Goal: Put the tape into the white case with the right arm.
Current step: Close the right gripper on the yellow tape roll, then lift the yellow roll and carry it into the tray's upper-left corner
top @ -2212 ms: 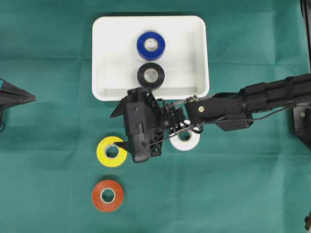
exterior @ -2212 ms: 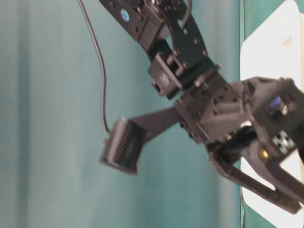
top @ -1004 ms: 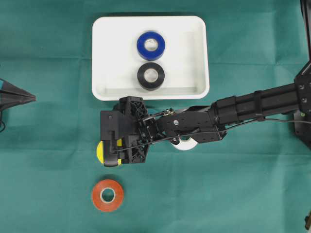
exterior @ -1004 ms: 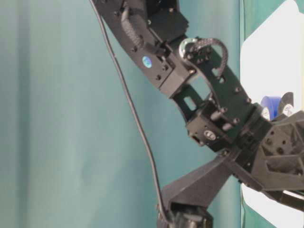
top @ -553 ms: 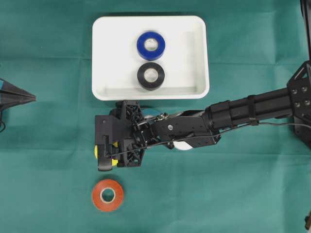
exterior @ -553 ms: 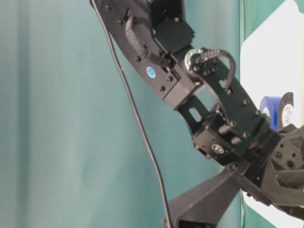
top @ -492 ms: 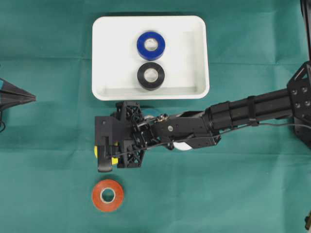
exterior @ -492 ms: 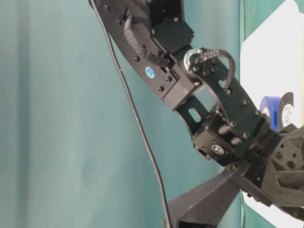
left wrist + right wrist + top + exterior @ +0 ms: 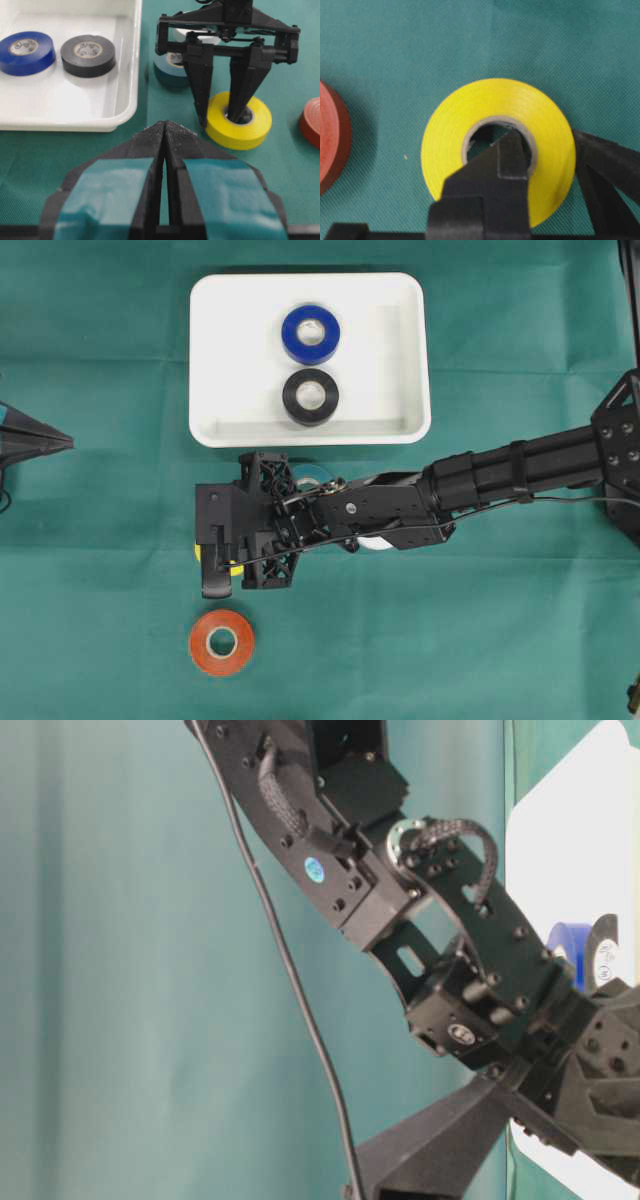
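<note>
Two black fingers of the right gripper [image 9: 220,107] are clamped on the wall of the yellow tape [image 9: 245,125], one inside its hole and one outside. It lies flat on the green cloth [image 9: 450,640], near the white case [image 9: 400,360] (which holds a blue roll [image 9: 310,333] and a black roll [image 9: 311,396]). At the left edge, the left gripper [image 9: 165,137] is closed and holds nothing.

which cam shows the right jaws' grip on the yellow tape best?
Left wrist view: the right gripper shows one finger in the yellow tape roll's core, one outside its wall, roll flat on the cloth. Right wrist view shows it closer but cropped. Overhead shows only yellow slivers beneath the gripper. Table-level shows no yellow roll.
</note>
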`<state>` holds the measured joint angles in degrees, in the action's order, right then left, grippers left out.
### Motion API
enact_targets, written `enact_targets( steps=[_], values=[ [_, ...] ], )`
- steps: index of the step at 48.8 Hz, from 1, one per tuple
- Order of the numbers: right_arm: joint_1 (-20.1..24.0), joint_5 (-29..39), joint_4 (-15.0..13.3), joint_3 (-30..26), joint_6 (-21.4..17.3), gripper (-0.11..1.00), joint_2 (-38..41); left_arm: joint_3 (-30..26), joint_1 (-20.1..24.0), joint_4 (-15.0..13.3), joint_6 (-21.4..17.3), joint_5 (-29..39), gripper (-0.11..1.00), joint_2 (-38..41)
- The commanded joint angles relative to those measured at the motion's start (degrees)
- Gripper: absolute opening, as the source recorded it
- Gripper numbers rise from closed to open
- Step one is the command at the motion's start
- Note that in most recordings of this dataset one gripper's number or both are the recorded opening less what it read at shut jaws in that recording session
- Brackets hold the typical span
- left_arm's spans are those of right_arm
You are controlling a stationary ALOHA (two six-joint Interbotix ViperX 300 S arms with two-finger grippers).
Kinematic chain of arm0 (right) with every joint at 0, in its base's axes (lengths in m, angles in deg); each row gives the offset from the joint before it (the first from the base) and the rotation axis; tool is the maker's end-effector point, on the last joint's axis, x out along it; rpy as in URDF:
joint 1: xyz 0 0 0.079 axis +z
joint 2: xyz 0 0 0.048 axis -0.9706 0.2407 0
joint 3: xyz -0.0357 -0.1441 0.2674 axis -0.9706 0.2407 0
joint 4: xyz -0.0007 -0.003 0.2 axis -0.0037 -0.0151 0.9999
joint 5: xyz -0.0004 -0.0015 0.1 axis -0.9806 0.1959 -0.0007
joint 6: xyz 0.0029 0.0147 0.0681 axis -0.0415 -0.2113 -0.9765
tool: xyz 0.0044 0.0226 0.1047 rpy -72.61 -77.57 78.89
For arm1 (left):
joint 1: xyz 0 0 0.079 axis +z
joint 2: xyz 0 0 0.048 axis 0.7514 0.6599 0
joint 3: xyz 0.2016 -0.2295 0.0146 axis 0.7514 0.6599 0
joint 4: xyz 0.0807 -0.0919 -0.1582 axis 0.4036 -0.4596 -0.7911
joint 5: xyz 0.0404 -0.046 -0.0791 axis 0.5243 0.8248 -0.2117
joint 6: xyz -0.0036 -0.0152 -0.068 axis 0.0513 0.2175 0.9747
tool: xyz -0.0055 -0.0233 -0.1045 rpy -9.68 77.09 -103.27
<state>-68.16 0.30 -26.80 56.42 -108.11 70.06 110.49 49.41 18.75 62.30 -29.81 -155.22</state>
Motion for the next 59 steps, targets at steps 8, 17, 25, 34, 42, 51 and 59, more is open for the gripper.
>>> enact_targets(
  steps=[8,17,25,34,42,51,59],
  values=[
    [0.8,2.0,0.2,-1.1,-0.1,0.02,-5.4,0.9,0.0,0.0,0.2,0.0,0.00,0.4],
    [0.8,3.3,0.2,-1.1,-0.1,0.02,-7.6,1.1,0.0,0.0,0.1,0.1,0.00,0.4],
    [0.7,4.9,0.2,-1.1,-0.1,0.02,-9.0,1.4,0.0,0.0,0.0,0.1,0.00,0.4],
    [0.3,5.6,0.2,-1.1,-0.2,0.02,-9.1,1.7,0.0,0.1,-0.3,0.1,0.00,-0.8],
    [-0.7,5.7,0.2,-1.1,-0.2,0.02,-9.8,2.1,0.1,0.0,0.2,0.0,0.00,-2.4],
    [-3.1,7.5,0.1,-1.1,-0.2,0.02,-11.3,-1.6,0.4,0.0,0.3,1.1,0.00,-3.3],
    [-6.6,9.1,0.0,-1.1,0.0,0.02,-12.1,0.3,0.4,0.1,0.3,3.5,0.00,-3.6]
  ],
)
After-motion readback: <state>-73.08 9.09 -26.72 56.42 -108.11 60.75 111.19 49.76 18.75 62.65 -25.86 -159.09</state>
